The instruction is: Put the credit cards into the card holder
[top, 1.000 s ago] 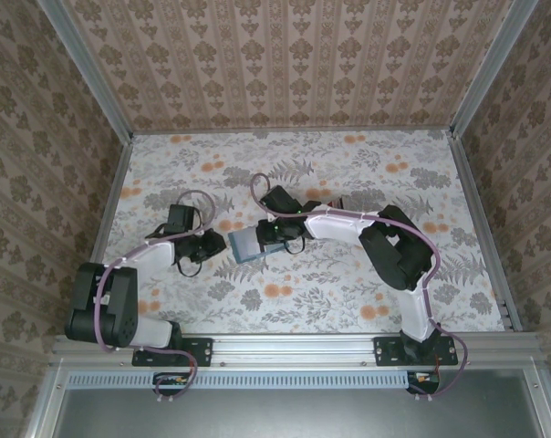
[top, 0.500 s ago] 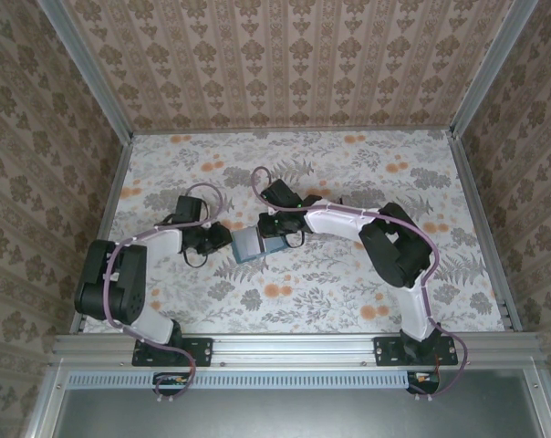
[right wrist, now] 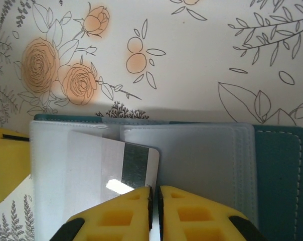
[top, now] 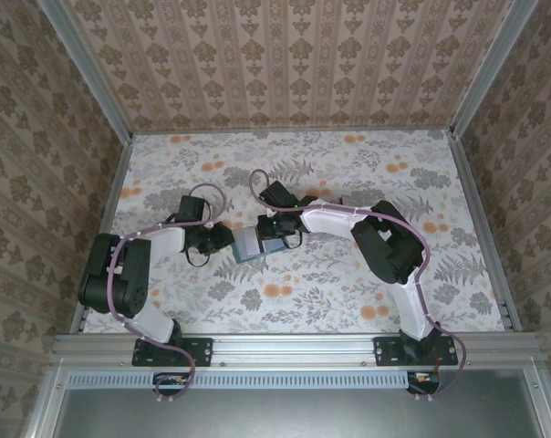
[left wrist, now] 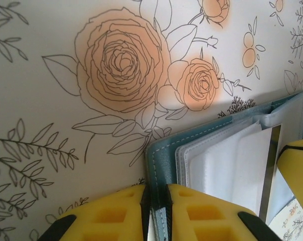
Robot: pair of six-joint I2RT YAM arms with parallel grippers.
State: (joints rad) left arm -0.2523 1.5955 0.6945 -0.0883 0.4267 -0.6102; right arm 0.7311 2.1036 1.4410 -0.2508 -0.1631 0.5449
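The teal card holder (right wrist: pixel 284 170) lies open on the floral table, its clear sleeves facing up; from above it is a small blue patch (top: pixel 247 245) between the two wrists. My left gripper (left wrist: pixel 156 190) is shut on the holder's teal cover (left wrist: pixel 164 163) at its corner. A white credit card (right wrist: pixel 99 160) with a dark stripe lies slanted over the left sleeve, part of it under the plastic. My right gripper (right wrist: pixel 154 190) is shut on that card's near right edge. The right gripper's yellow finger (left wrist: pixel 297 165) shows at the far side of the holder.
The floral tablecloth (top: pixel 348 173) spreads round the holder, with patterned walls on three sides. The metal rail (top: pixel 294 347) with both arm bases runs along the near edge. Both arms meet over the table's middle left.
The left arm has swung its elbow up and in, and its gripper has slid a little right and farther back with the holder's cover. The right wrist has edged slightly left.
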